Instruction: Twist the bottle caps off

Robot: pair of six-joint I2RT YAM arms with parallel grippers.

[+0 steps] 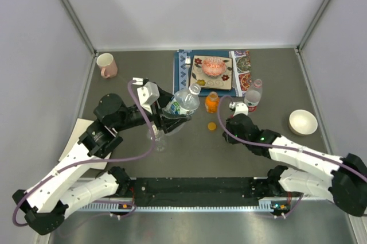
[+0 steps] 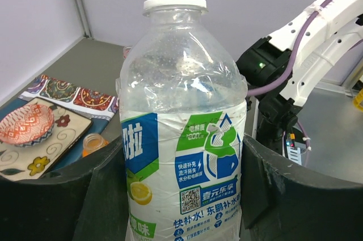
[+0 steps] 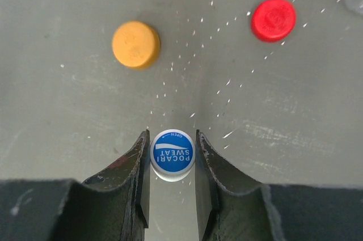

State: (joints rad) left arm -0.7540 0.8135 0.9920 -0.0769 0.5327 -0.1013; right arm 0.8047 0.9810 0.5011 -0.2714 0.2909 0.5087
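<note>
1. Three caps show off their bottles. The small round blue plastic screw cap [image 3: 173,153] is pinched across its rim by the right gripper [image 3: 172,139], which is closed on it. The round orange plastic cap [image 3: 135,44] and the round red plastic cap [image 3: 274,19] lie flat on the grey table [image 3: 68,110] beyond it, well apart from each other, toward the table's middle. I cannot find a white cap
2. These caps look light and stiff, with slick tops. The side wall is the place to take hold, squarely across the widest part, since an off-centre pinch would likely squirt one out
3. The clear plastic bottle with the blue, green and white label [image 2: 181,82] has a bare neck. The left gripper [image 2: 182,190] clamps its labelled body from both sides, and the bottle hangs tilted over the table's middle with its neck toward the far edge
4. Its walls look thin and it seems nearly empty, so I judge it light and easy to dent, and the label wrap probably slips. A moderate grip low on the body suits it
5. The short orange plastic bottle [image 1: 212,102] and the clear bottle with the red label [image 1: 253,95] stand nearer the far edge
6. A pink mug [image 1: 106,65] sits at the far left corner, and a white bowl [image 1: 303,122] near the right edge
</note>
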